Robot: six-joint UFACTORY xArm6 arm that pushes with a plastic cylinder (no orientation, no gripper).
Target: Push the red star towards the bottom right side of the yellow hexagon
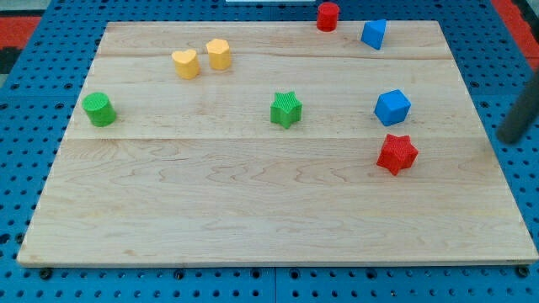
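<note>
The red star [397, 154] lies on the wooden board [253, 236] at the view's right, just below a blue block [392, 107]. The yellow hexagon [218, 54] sits near the view's top left, next to a yellow heart [186, 63]. My tip [508, 137] is at the view's far right, just off the board's right edge, well to the right of the red star and not touching any block. The rod looks blurred.
A green star [286, 109] lies mid-board between the red star and the yellow hexagon. A green cylinder [99, 109] is at the left. A red cylinder [328, 16] and a second blue block [374, 34] sit at the top edge.
</note>
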